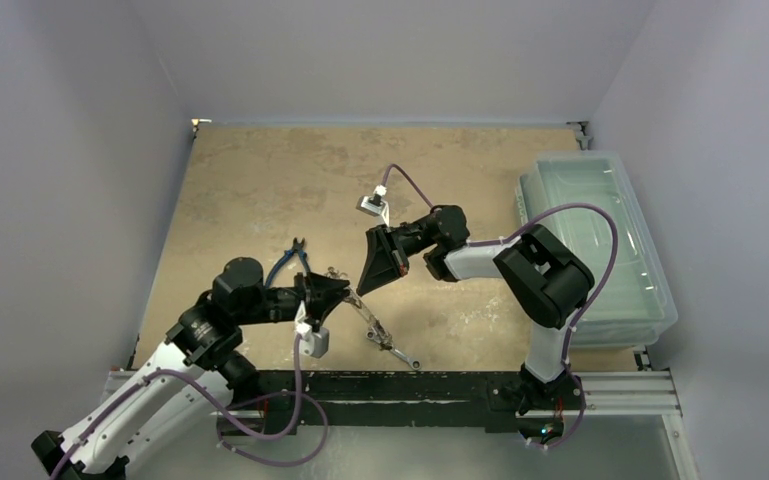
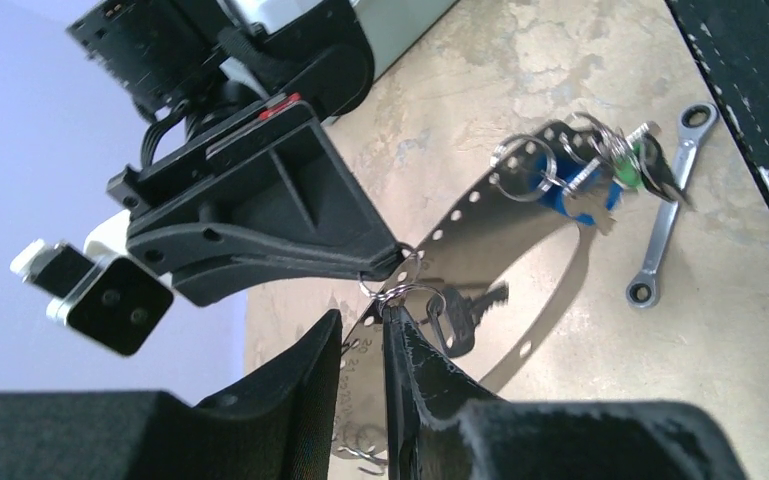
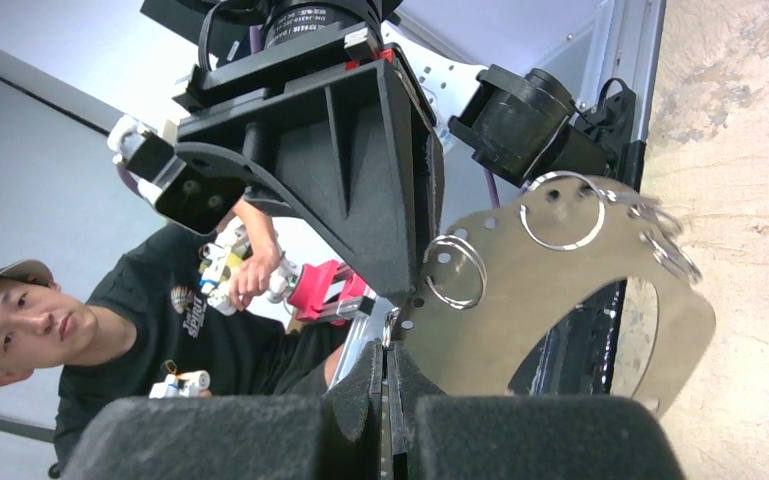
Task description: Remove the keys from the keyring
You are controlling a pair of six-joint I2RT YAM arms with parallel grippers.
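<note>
The keyring (image 2: 460, 215) is a flat silver perforated metal loop held up off the table. My left gripper (image 2: 365, 335) is slightly open at the middle of its edge. My right gripper (image 3: 388, 352) is shut on a small split ring (image 2: 402, 268) at the loop's edge, tip to tip with the left gripper. A dark key (image 2: 457, 318) hangs from a ring beside the left fingers. Several keys (image 2: 600, 170) with blue and green heads bunch at the loop's far end. In the right wrist view the loop (image 3: 520, 300) carries two empty split rings.
A silver wrench (image 1: 400, 352) lies on the table near the front edge, also in the left wrist view (image 2: 665, 220). Blue-handled pliers (image 1: 295, 255) lie behind the left arm. A clear plastic bin (image 1: 600, 240) stands at the right. A person (image 3: 20, 320) sits beyond the table.
</note>
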